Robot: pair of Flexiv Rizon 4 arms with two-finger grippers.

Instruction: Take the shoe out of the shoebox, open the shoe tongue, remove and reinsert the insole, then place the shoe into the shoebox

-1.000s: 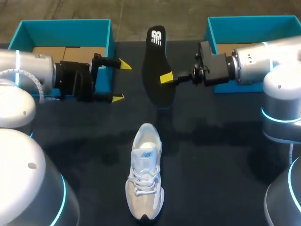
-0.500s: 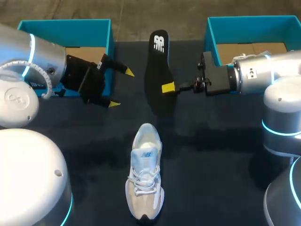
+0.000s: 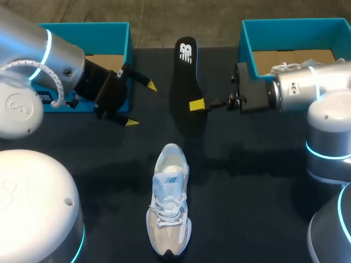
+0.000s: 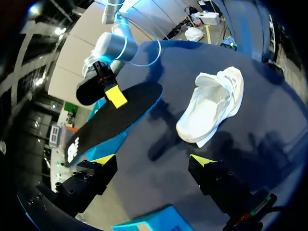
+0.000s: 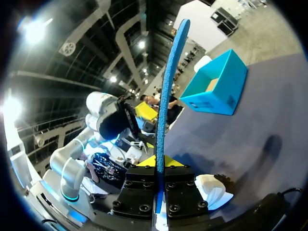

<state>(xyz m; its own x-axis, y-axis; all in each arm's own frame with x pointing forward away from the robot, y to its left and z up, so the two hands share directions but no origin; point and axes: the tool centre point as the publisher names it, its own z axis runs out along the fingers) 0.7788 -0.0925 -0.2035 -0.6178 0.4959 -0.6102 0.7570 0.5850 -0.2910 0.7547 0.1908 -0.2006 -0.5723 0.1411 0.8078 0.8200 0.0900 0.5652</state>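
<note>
Head view: right jaws clamped on insole (image 3: 185, 82); left jaws apart; shoe (image 3: 169, 208) on table (image 3: 263, 192).

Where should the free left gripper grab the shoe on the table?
Probably across the heel, coming down from above. The shoe stands upright on its sole with both sides exposed. The open left gripper would then leave the mouth clear for the insole.
</note>
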